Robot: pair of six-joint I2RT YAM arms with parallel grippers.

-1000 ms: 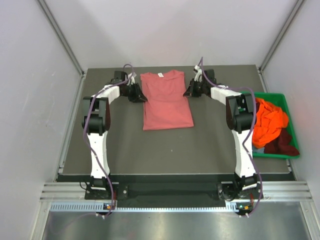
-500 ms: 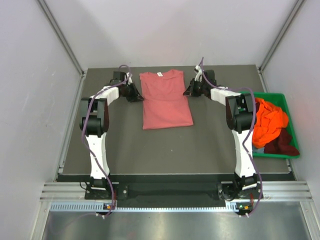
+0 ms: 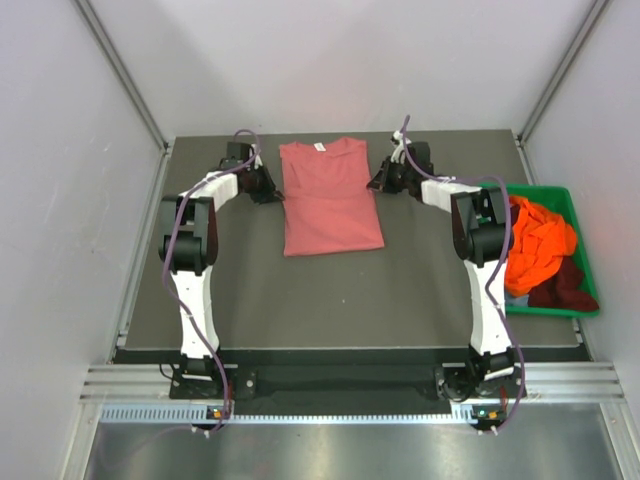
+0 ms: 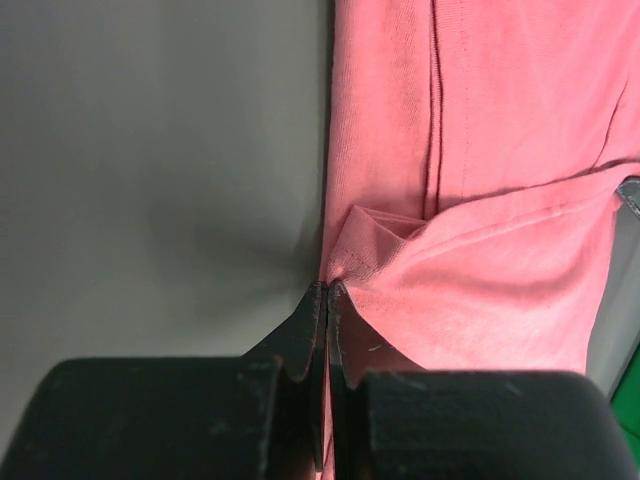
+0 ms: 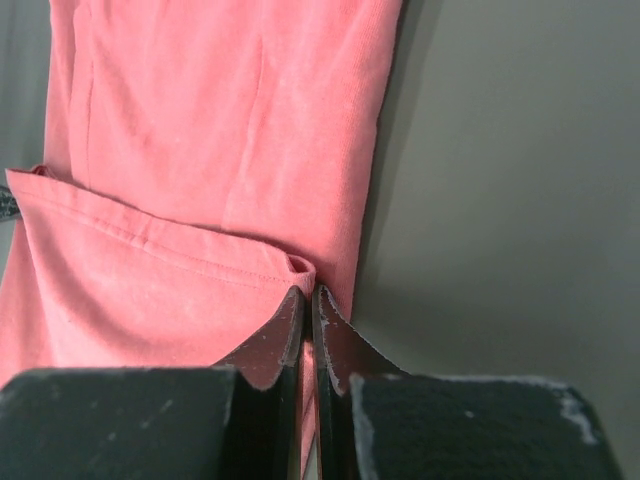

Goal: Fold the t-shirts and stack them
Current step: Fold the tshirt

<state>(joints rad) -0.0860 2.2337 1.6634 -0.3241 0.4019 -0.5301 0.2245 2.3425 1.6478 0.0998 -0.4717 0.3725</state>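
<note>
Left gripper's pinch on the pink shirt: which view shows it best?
Left wrist. The left gripper fills the frame, jaws shut on the edge of the pink shirt, fabric puckering at the tips. Top external shows where it sits, at the shirt's left side, pinch too small. Right wrist shows the right gripper pinching the opposite edge.

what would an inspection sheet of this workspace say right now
surface: dark grey table, flat, no stains seen
job's things: salmon-pink t-shirt lies flat at the far middle, sleeves folded in; orange t-shirt and maroon t-shirt are crumpled in the green bin at the right edge
clutter: nothing seen
grippers: left gripper is shut on the pink shirt's left edge, right gripper is shut on its right edge
cables: purple cables run along both arms, clear of the shirt
surroundings: white walls on three sides, metal rail at the near edge
</note>
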